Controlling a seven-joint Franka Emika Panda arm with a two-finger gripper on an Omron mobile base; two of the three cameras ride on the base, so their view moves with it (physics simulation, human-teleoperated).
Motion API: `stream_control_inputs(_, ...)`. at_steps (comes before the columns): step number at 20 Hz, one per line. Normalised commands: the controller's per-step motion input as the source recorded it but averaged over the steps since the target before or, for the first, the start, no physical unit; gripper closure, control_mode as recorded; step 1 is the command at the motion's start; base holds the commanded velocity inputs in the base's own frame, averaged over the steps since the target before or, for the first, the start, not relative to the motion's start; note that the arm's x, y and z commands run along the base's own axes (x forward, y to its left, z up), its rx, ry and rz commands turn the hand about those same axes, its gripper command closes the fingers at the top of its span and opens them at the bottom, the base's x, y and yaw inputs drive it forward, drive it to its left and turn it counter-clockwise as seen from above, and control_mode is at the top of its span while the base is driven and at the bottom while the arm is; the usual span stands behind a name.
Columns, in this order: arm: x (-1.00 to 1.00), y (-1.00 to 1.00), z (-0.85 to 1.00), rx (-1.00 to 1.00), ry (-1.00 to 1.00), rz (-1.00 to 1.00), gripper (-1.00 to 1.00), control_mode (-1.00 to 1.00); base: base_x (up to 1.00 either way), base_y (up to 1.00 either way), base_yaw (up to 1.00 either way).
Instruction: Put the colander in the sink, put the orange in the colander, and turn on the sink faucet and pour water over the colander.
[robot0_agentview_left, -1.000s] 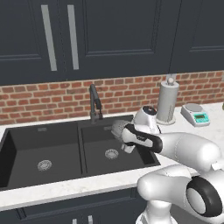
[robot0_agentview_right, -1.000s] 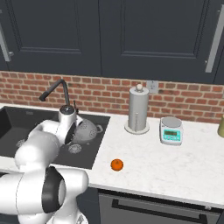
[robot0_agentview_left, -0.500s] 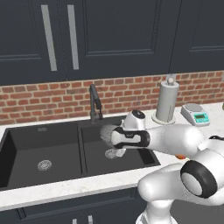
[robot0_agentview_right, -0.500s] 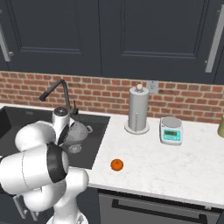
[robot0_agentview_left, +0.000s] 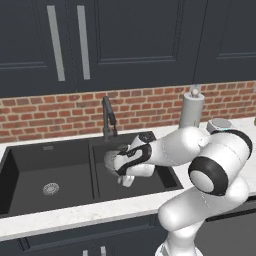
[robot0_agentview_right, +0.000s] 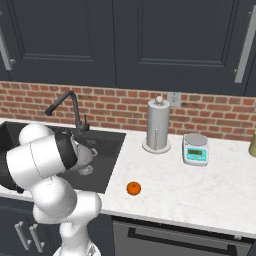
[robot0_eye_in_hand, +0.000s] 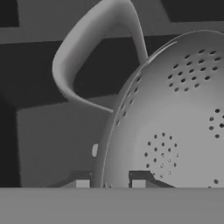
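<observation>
Left base view: white arm reaches from 4 o'clock over the right basin of the black sink (robot0_agentview_left: 30, 170); the colander (robot0_agentview_left: 113, 161) hangs at its tip, below the sink faucet (robot0_agentview_left: 108, 116).
Right base view: orange (robot0_agentview_right: 133, 188) lies on the white table (robot0_agentview_right: 200, 190), at 3 o'clock from the sink and well apart from the colander (robot0_agentview_right: 86, 156).
Hand view: fingers (robot0_eye_in_hand: 82, 183) pinch the colander rim, one tip either side; a handle loops at 11 o'clock.
</observation>
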Motion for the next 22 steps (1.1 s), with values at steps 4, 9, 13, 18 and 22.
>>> stream_control_inputs(4,0.10,0.06,-0.49,0.00,0.00,0.00,1.00,-1.00,0.00,0.00,0.00)
stream_control_inputs(9,0.18,0.00,-0.45,0.00,0.00,0.00,1.00,-1.00,0.00,0.00,0.00)
stream_control_inputs(13,0.25,0.01,-0.39,0.00,0.00,0.00,1.00,-1.00,0.00,0.00,0.00)
stream_control_inputs(18,0.27,0.02,-0.36,0.00,0.00,0.00,1.00,-1.00,0.00,0.00,0.00)
stream_control_inputs(22,0.04,0.00,-0.30,0.00,0.00,0.00,1.00,-1.00,0.00,0.00,0.00)
